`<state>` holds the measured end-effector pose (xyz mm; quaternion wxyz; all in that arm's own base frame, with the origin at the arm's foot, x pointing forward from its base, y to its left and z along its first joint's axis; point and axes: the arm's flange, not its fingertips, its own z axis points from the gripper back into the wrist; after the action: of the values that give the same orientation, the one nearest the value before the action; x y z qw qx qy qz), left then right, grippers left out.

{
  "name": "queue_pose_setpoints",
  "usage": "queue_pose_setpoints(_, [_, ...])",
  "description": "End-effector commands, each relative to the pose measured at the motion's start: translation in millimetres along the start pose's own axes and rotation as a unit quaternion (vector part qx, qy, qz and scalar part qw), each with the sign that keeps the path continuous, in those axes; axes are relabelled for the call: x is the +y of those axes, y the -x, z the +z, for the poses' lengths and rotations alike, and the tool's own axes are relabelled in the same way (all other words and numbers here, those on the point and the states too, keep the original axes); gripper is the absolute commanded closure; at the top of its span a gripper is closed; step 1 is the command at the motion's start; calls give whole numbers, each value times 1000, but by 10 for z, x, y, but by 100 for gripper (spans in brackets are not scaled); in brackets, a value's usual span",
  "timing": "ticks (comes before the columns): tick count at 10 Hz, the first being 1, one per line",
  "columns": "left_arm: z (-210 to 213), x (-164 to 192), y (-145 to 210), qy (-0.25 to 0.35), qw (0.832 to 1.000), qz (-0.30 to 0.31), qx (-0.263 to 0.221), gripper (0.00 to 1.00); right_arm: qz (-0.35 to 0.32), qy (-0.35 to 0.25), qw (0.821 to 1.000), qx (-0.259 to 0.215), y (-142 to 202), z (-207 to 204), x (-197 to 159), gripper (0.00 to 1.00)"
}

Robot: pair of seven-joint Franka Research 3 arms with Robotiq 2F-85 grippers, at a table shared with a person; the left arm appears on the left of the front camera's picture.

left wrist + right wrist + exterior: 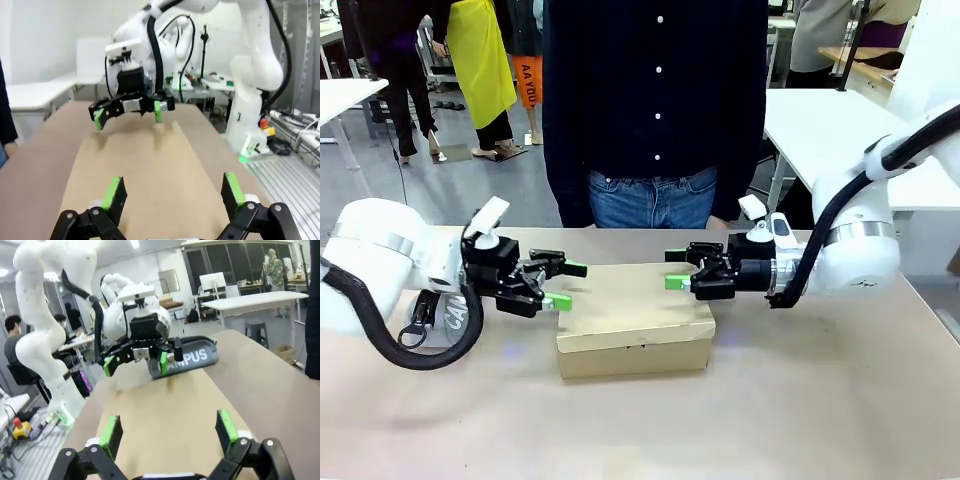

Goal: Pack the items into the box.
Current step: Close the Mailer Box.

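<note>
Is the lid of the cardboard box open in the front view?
No, the box has its lid lying flat and shut, with both open grippers hovering just above its two ends.

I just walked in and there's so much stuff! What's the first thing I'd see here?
Two robot claws face each other over a closed brown box in the middle of the table. The left gripper and the right gripper are both open, with bright green pads. A grey pencil case lies behind the left arm.
</note>
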<state>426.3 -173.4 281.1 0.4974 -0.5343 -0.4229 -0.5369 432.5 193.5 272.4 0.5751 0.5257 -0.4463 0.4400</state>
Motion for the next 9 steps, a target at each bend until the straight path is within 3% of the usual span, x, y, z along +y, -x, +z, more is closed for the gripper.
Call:
queue_pose_setpoints(1, [-46,60,59,5,1000,-8,22,0,55,20,998,37,151,-35,-69,0])
queue_pose_setpoints(4, [-55,130,156,-7,999,16,38,0,73,32,995,65,231,36,-53,0])
queue_pose_setpoints(7, [25,122,129,-14,1000,14,20,0,76,34,996,42,172,55,-33,0])
queue_pose_setpoints(9, [182,-127,-152,-24,999,-6,-20,0,33,68,997,-3,-68,271,74,0])
